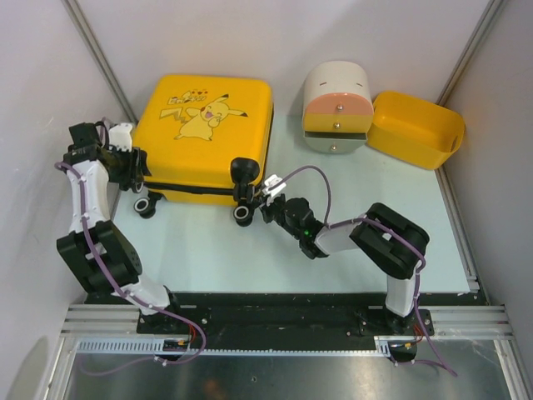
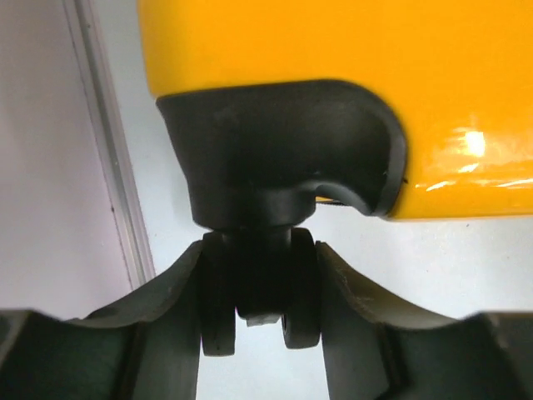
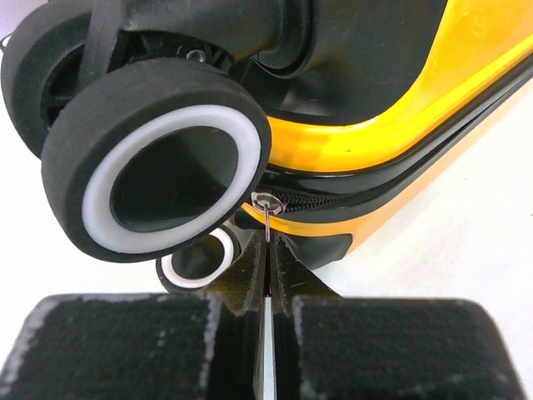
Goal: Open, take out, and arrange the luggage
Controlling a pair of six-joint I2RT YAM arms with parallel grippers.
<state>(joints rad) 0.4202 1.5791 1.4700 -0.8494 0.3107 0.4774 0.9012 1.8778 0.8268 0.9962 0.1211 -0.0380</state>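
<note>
The luggage (image 1: 204, 125), a yellow hard-shell suitcase with a Pikachu print, lies flat at the back left, its black wheels facing the arms. My left gripper (image 1: 137, 165) is at its left corner. In the left wrist view, that gripper (image 2: 260, 250) has both fingers pressed against the sides of a black twin wheel (image 2: 258, 283) under the yellow shell (image 2: 333, 42). My right gripper (image 1: 268, 204) is at the near right wheels. There it (image 3: 271, 243) is shut on the thin metal zipper pull (image 3: 265, 218) of the black zipper (image 3: 350, 193), just below a white-rimmed wheel (image 3: 158, 158).
A cream-and-orange drawer cabinet (image 1: 336, 108) stands at the back centre-right, with a plain yellow bin (image 1: 416, 129) standing beside it. White walls close in on both sides. A metal rail (image 1: 462, 242) borders the table's right edge.
</note>
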